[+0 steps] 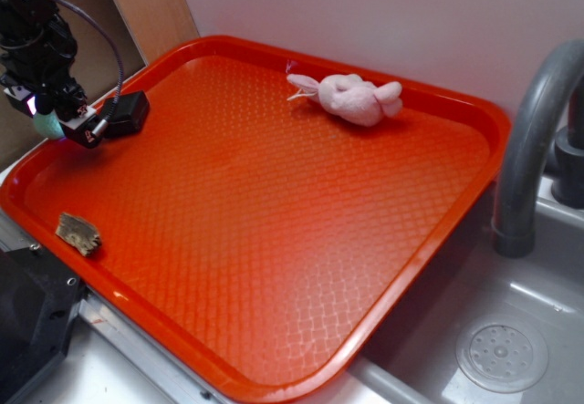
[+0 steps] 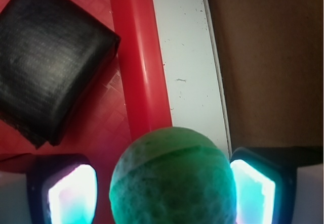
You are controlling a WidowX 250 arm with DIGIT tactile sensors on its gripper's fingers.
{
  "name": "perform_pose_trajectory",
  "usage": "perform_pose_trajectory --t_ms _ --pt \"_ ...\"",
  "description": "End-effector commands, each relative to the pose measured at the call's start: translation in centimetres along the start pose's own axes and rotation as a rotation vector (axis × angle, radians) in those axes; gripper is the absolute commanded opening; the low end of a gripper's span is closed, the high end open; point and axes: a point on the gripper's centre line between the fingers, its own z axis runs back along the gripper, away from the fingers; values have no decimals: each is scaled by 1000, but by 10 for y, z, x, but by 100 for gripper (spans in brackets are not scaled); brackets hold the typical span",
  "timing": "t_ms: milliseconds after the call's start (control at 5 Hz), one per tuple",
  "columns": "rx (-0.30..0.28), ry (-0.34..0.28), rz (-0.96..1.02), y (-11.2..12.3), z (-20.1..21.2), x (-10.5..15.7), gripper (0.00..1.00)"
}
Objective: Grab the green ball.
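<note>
Green ball [image 2: 173, 178] sits between the gripper [image 2: 162, 188] fingers [image 2: 72, 191], which are still open around it, over the tray's [image 1: 274, 390] left rim. Black block [image 1: 128, 112] lies just beside the gripper, inside the rim. Brown scrap [image 1: 78, 233] rests near the tray's near-left edge; pink bunny [image 1: 351, 98] lies well apart, by the far edge. Grey faucet [image 1: 534, 130] stands beyond the tray's right side.

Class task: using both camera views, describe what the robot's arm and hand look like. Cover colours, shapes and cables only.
The arm is black and blocky, with a thin dark cable looping from it down toward the hand. In the wrist view, the fingers are black frames with rounded corners, each holding a glowing pad that shines white with cyan and pink tints. No markings can be made out.
</note>
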Motion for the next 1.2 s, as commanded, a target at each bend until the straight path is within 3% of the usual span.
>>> perform_pose_trajectory --t_ms 0,600,800,1000 --pt "21 -32 20 9 9 0 0" --pt "14 -12 -42 -2 17 -5 0" --pt "-59 40 -70 -25 48 -13 0" --pt "-183 18 -118 -54 111 -14 0"
